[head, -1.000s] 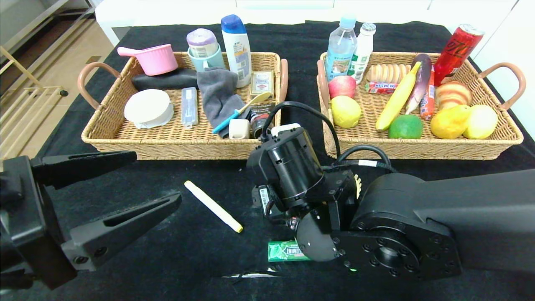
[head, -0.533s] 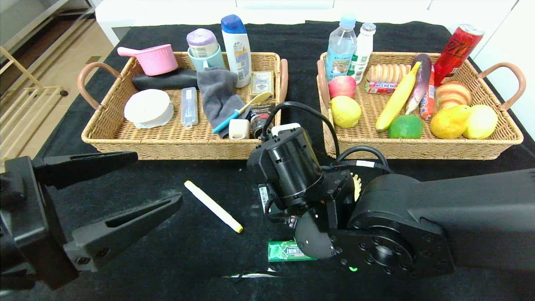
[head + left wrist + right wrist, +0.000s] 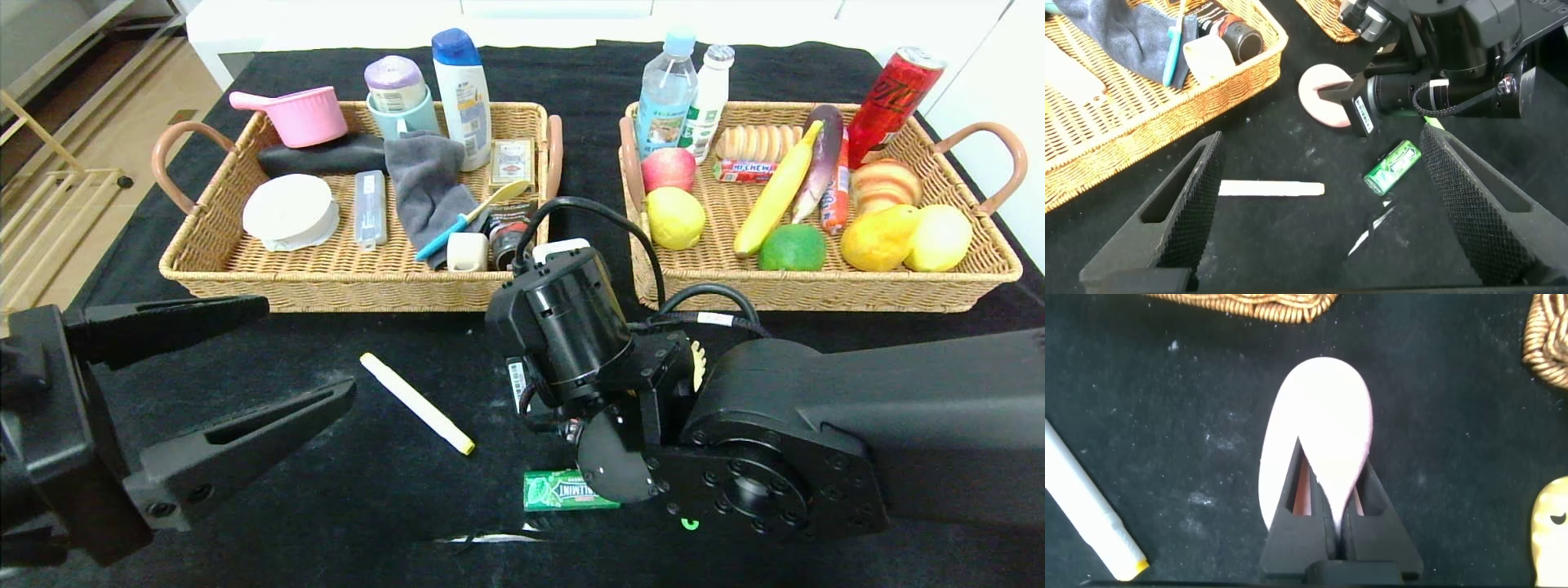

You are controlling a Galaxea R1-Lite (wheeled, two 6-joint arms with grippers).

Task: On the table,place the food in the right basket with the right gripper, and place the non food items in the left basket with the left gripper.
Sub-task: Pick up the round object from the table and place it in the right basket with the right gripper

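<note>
- The right gripper (image 3: 1331, 502) is reaching down onto the black table (image 3: 392, 506) just in front of the gap between the two baskets. Its fingers are pressed together, pinching the edge of a flat pink piece (image 3: 1319, 433) — it looks like a soft, round-ended slice, but what food it is stays hard to tell.
- In the head view the big black right arm is covering that pink piece completely, and the gripper's fingers are hiding under the wrist too.
- The left wrist view is showing the pink piece (image 3: 1323, 94) lying on the table, just beside the front right corner of the left basket (image 3: 245, 282).
- A green gum pack (image 3: 559, 490) is lying near the table's front edge, with one end tucked under the right arm.
- A white stick with a yellow tip (image 3: 416, 403) is lying slanted on the table in front of the left basket, apart from the gum.
- A small yellow thing with a scalloped edge (image 3: 698, 363) is peeking out from behind the right arm — too hidden to name.
- The left gripper (image 3: 220, 376) is hanging at the table's front left corner with its fingers spread wide, holding nothing.
- The right basket (image 3: 816, 290) is sitting at the back right, full of fruit, bread and snacks, with bottles and a red can at its back edge.
</note>
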